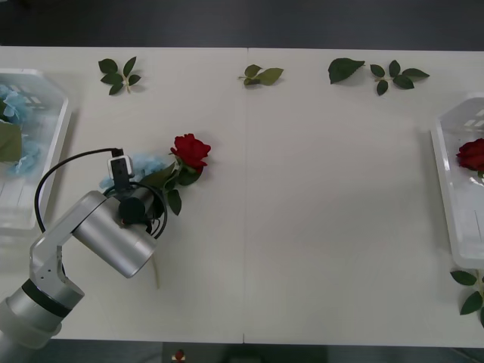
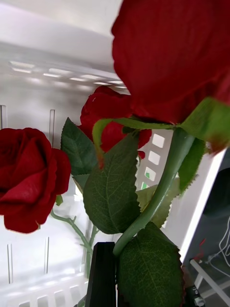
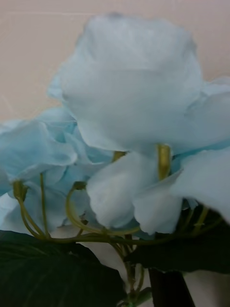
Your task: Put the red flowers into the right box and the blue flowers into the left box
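Front view: the left box [image 1: 45, 159] is holding blue flowers [image 1: 19, 155] at the surface's [image 1: 302, 227] left edge, while the right box [image 1: 454, 189], at the opposite edge, is carrying a red rose [image 1: 472, 154]. Wide bare room is lying between them. Near the left box, the left gripper [image 1: 136, 181] is reaching over a blue flower [image 1: 147, 165] beside a red flower [image 1: 190, 150]; its grip cannot be told. Over the right box's floor, the right gripper [image 2: 112, 273] is pinching a rose stem [image 2: 158, 196].
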